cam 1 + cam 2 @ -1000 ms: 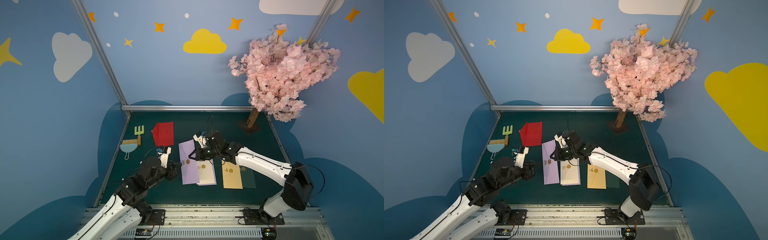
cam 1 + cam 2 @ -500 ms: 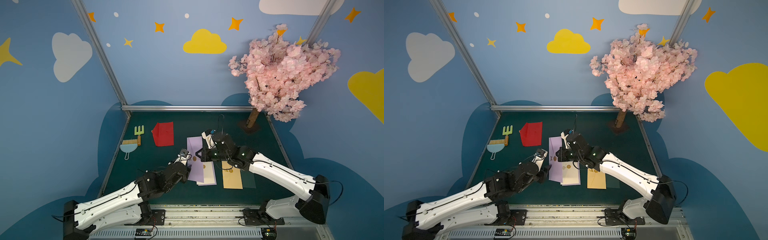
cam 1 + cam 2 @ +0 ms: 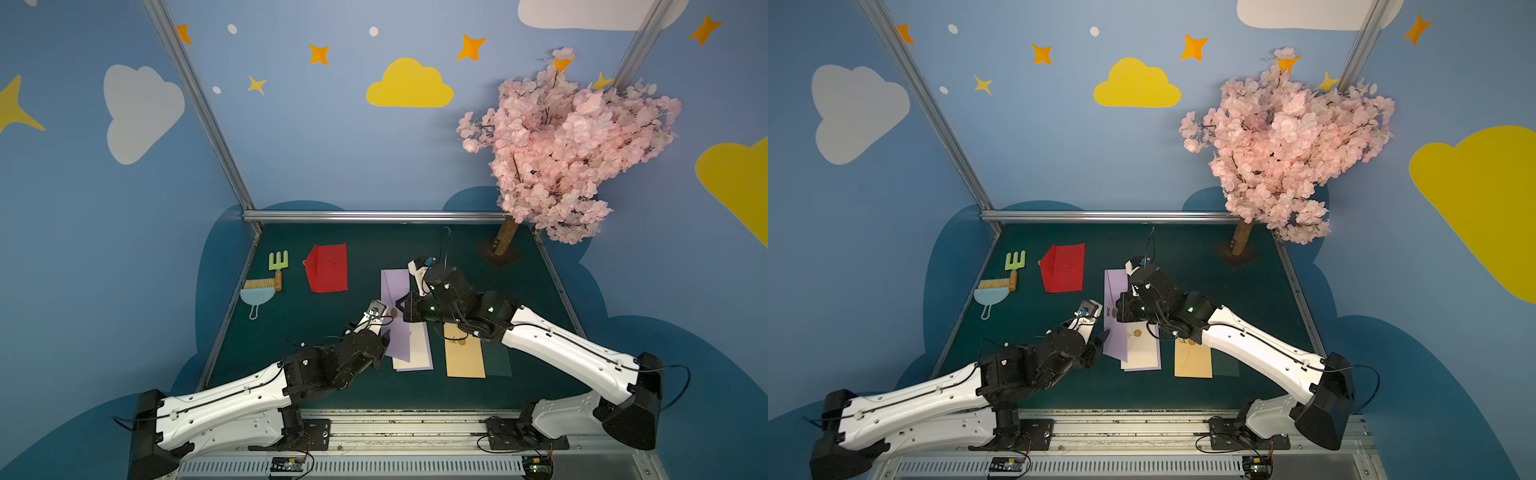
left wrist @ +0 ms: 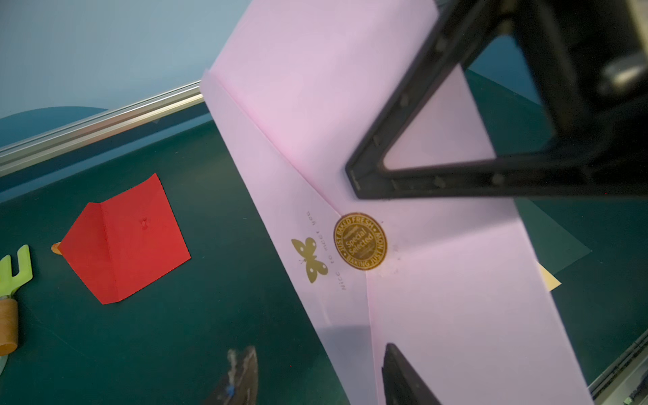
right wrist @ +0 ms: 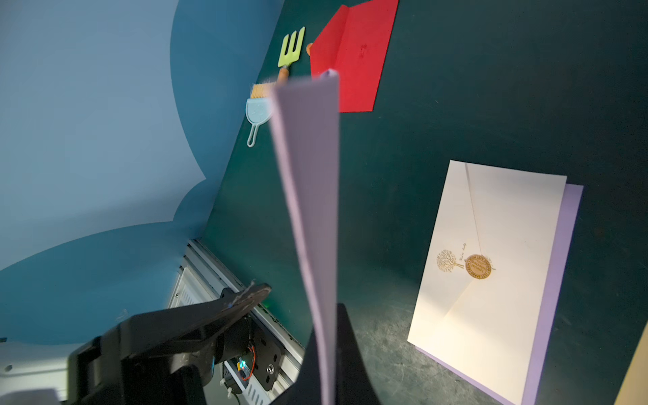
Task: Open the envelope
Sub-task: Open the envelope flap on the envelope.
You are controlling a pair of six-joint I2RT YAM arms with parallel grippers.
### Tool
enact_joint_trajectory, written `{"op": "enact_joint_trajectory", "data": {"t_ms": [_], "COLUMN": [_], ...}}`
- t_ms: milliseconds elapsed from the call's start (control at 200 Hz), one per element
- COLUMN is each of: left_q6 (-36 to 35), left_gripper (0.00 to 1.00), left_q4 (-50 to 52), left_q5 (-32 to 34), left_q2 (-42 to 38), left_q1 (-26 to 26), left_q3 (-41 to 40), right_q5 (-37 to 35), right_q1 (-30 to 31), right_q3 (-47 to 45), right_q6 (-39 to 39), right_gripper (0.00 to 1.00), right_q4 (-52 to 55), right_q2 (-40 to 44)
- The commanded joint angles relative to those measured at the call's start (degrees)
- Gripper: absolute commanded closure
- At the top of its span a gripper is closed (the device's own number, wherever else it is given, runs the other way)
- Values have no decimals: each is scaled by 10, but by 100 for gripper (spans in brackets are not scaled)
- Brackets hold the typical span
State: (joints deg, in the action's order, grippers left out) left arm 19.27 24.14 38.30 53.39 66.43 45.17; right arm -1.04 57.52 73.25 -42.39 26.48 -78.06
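Fingers of right gripper [image 3: 401,306] pinching lilac envelope [image 3: 395,286], left gripper [image 4: 315,354] fingers spread, dark green tabletop [image 3: 374,253], blue cloud-painted walls [image 3: 311,145]

On the lilac envelope [image 4: 438,298] you had a round gold seal [image 4: 360,241] whose rim read "JUST BAKED FRESH" over the top and what looked like "BAKING JUST MON…" along the bottom, with "Special Selected" across its middle. Beside it, next to a gold butterfly [image 4: 310,259], a thin line of gold script read "nice to meet you". The cream envelope [image 5: 491,217] carried a similar gold sticker [image 5: 478,267] and a short script by a printed tree [image 5: 446,261], both too small for you to read.
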Motion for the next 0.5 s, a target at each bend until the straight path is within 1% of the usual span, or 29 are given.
{"op": "enact_joint_trajectory", "data": {"t_ms": [0,160,360,491], "left_q6": [-1,4,9,38], "left_gripper": [41,41,40,40], "left_q4": [-16,-19,-19,0], "left_q5": [14,19,26,60], "left_q2": [0,0,5,15], "left_q1": [2,2,3,3], "left_q3": [-8,-13,-10,-4], "right_q5": [-31,-62,-82,-84], "right_q1": [7,22,36,39], "right_q3": [27,60,79,88], "right_q6": [1,2,5,4], "right_gripper": [100,100,100,100], "right_q4": [18,45,50,48], "right_q2": [-9,-26,-42,-50]}}
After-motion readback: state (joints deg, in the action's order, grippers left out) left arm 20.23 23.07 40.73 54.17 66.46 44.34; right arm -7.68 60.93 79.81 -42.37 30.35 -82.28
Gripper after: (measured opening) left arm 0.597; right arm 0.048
